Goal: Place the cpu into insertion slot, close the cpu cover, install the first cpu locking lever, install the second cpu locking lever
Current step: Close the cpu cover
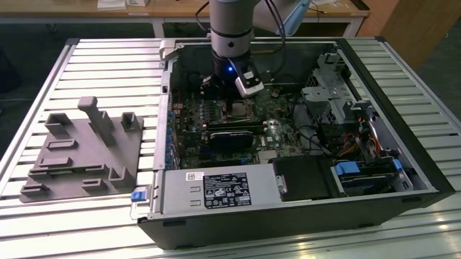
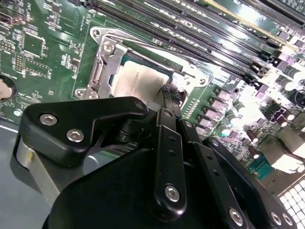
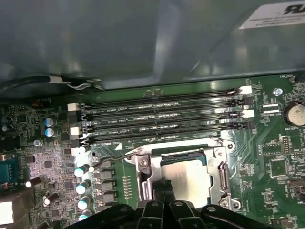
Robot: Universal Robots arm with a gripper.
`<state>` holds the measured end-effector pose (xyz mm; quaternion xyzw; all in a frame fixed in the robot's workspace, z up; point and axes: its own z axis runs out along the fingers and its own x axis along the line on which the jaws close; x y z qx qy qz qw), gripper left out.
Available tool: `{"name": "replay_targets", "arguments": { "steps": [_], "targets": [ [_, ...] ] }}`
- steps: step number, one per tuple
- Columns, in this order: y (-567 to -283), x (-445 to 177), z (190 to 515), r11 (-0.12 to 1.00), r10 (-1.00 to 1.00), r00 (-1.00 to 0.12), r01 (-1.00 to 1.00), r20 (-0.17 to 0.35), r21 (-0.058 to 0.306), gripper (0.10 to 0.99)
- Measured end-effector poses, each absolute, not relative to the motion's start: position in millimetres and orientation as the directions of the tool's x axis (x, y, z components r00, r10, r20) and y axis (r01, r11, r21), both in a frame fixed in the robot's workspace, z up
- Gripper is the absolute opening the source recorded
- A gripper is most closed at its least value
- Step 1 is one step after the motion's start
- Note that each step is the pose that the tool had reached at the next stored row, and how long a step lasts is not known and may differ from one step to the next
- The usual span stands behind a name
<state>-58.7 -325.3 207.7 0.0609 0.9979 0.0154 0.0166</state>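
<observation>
Second wrist view puts the gripper (image 2: 167, 94) with its fingertips pinched together, nothing visibly between them, at the edge of the cpu cover (image 2: 101, 67) nearest the row of capacitors, seemingly to press on the frame rather than carry anything. Under the frame's cut-out the cpu (image 2: 138, 82) lies flat in the insertion slot (image 3: 220, 150). A thin wire lever (image 3: 114, 158) juts past the socket's corner over the motherboard (image 3: 267, 157), apparently not yet latched.
</observation>
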Motion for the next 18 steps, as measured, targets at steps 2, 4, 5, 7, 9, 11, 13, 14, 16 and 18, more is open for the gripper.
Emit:
{"name": "replay_targets", "arguments": {
  "steps": [2,4,5,7,9,11,13,14,16,18],
  "targets": [
    [-325.3,-60.3,207.1,0.992,0.122,-0.992,0.121,-0.031,0.033,0.106],
    [-325.3,-61.3,205.9,0.992,0.122,-0.992,0.121,-0.031,0.035,0.106],
    [-325.3,-61.7,205.2,0.992,0.122,-0.992,0.121,-0.031,0.035,0.106],
    [-325.3,-62.6,203.9,0.992,0.122,-0.992,0.121,-0.031,0.036,0.106],
    [-325.3,-63.4,202.7,0.992,0.122,-0.992,0.121,-0.031,0.036,0.106],
    [-325.4,-64.1,201.5,0.992,0.122,-0.992,0.121,-0.031,0.036,0.106],
    [-325.4,-65.0,200.7,0.992,0.122,-0.992,0.121,-0.031,0.036,0.106],
    [-325.4,-65.3,200.4,0.992,0.122,-0.992,0.121,-0.031,0.036,0.106],
    [-325.4,-65.8,199.8,0.992,0.122,-0.992,0.121,-0.031,0.036,0.106],
    [-325.4,-65.9,199.2,0.992,0.122,-0.992,0.121,-0.031,0.036,0.106]
  ]
}}
